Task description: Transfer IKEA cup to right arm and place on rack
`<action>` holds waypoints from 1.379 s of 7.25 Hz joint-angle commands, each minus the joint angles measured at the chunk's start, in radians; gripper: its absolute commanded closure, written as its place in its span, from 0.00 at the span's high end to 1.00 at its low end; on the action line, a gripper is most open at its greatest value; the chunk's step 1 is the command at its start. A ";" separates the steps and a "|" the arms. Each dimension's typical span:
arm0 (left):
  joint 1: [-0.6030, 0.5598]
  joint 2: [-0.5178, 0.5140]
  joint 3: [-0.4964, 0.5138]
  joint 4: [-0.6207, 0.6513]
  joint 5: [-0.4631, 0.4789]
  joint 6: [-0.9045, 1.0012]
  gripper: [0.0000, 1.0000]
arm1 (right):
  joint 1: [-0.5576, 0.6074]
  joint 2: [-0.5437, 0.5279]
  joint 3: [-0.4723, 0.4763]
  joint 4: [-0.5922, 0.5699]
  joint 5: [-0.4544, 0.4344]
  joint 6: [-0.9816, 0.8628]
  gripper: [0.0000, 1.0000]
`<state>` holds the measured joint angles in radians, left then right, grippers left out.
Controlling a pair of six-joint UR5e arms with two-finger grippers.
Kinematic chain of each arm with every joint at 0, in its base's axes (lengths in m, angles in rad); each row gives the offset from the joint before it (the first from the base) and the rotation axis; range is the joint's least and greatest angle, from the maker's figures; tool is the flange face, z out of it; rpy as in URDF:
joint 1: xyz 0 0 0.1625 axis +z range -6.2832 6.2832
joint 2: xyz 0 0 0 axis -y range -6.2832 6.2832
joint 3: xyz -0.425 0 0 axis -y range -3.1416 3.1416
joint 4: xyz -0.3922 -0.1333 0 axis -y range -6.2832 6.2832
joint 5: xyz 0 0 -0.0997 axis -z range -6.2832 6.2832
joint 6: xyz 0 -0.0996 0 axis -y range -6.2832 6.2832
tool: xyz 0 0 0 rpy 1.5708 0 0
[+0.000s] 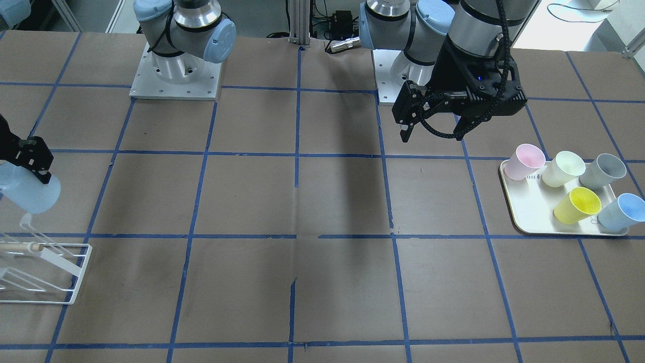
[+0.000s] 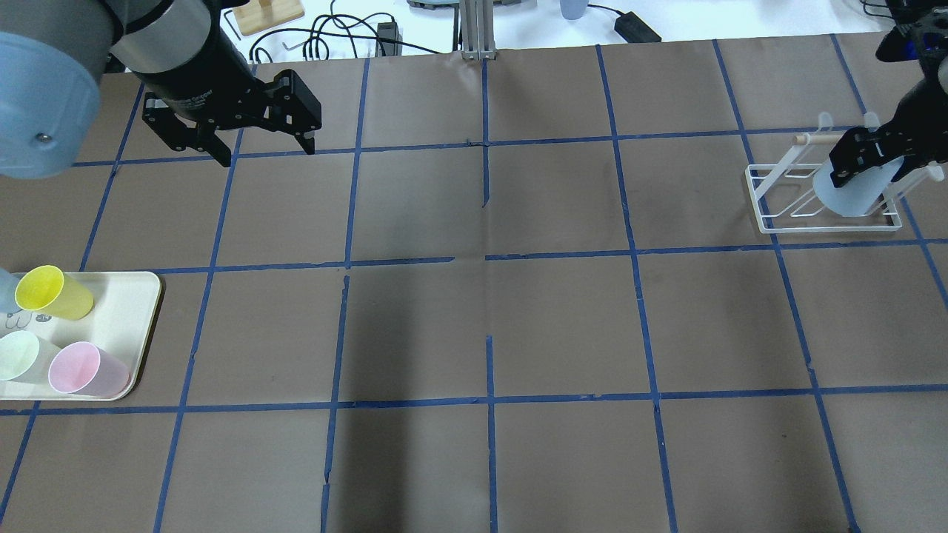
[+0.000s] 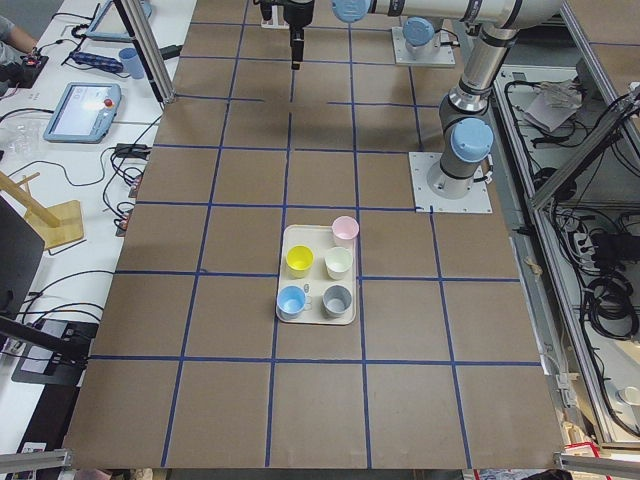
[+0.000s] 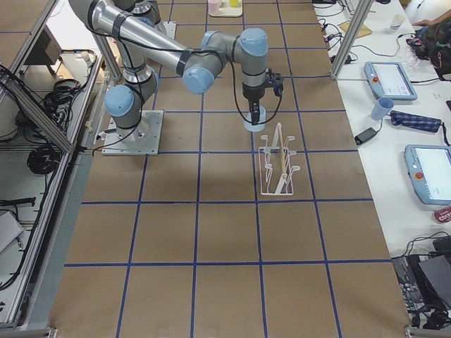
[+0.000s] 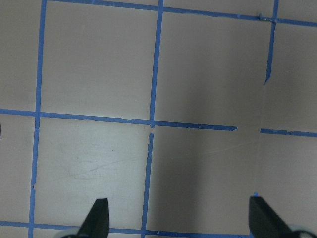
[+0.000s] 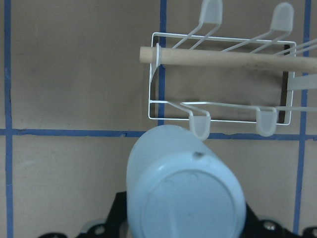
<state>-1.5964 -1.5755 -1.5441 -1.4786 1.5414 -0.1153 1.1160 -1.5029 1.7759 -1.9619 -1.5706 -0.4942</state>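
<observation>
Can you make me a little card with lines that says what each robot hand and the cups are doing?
Right gripper: shut on the IKEA cup
IKEA cup: base up, over the edge of the rack, apparently not on a prong yet
Left gripper: open, empty
Tray: pink cup, pale green cup, grey cup, yellow cup, blue cup

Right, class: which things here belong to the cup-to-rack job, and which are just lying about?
Job: pale blue plastic tumbler in the jaws of the right arm; low white wire rack with wooden dowel.
Lying about: cream tray holding pink cup, pale green cup, grey cup, yellow cup, second blue cup.
</observation>
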 commanded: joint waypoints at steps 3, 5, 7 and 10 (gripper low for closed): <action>0.000 0.002 -0.001 0.004 -0.001 0.002 1.00 | -0.019 0.056 -0.009 -0.060 0.003 -0.029 0.57; 0.000 0.002 -0.001 0.004 -0.001 0.000 1.00 | -0.019 0.070 -0.010 -0.074 0.004 -0.029 0.57; 0.000 0.000 -0.001 0.004 -0.001 0.000 1.00 | -0.019 0.113 -0.003 -0.149 0.003 -0.029 0.57; 0.000 0.000 -0.001 0.004 -0.003 0.000 1.00 | -0.019 0.130 0.002 -0.146 0.011 -0.020 0.57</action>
<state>-1.5969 -1.5760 -1.5447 -1.4735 1.5388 -0.1150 1.0968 -1.3843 1.7768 -2.1079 -1.5624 -0.5171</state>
